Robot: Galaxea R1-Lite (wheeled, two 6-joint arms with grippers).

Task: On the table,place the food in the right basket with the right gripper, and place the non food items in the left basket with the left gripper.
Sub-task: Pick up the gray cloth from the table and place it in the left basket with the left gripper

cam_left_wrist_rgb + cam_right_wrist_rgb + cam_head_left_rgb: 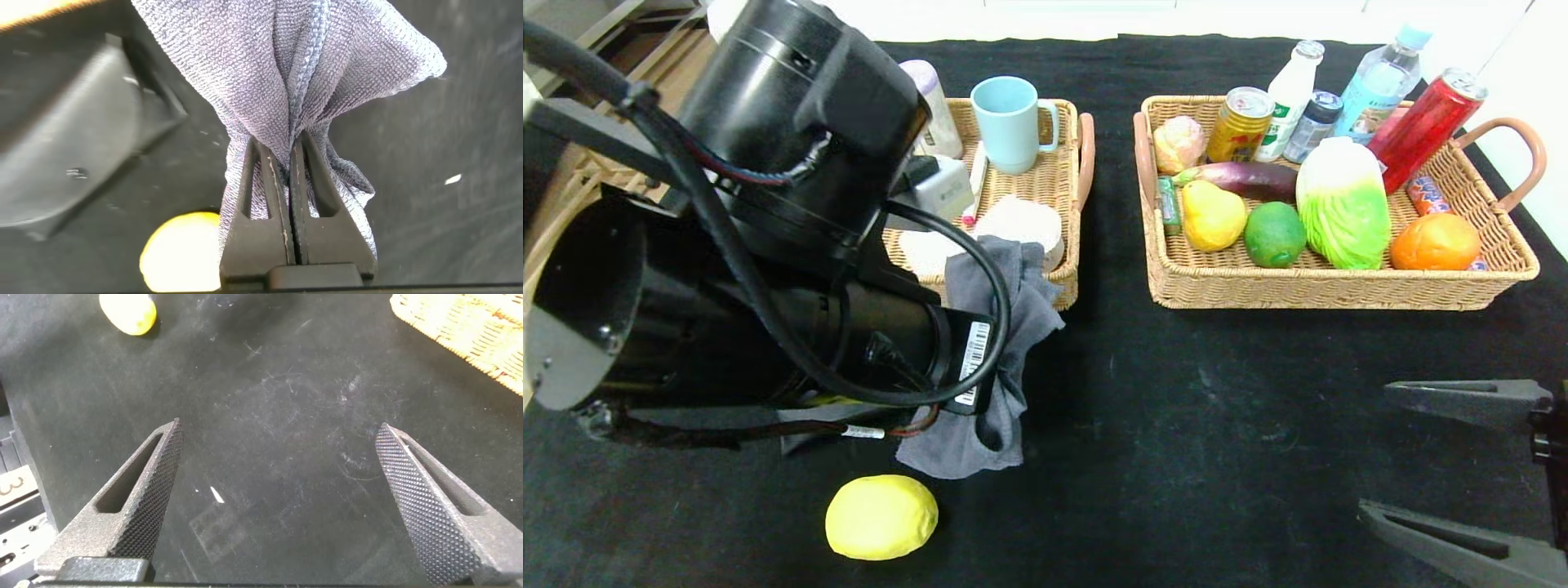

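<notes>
A grey cloth [1005, 327] hangs bunched from my left gripper [283, 147], which is shut on it; the folds [327, 65] spread out past the fingertips. In the head view the big black left arm [768, 229] hides the gripper itself, and the cloth dangles just in front of the left basket [1072, 163]. A yellow lemon [880, 516] lies on the black table near the front, below the cloth, and shows as the lemon [184, 249] beside the jaws. My right gripper [1376, 451] waits open at the lower right, nothing between its fingers [278, 431]; the lemon [128, 310] is far off.
The left basket holds a blue mug [1011, 122], a white bottle [939, 106] and pale round items. The right basket [1323, 290] is packed with a pear, lime, cabbage [1343, 204], orange, eggplant, cans and bottles. Its corner [466, 327] shows in the right wrist view.
</notes>
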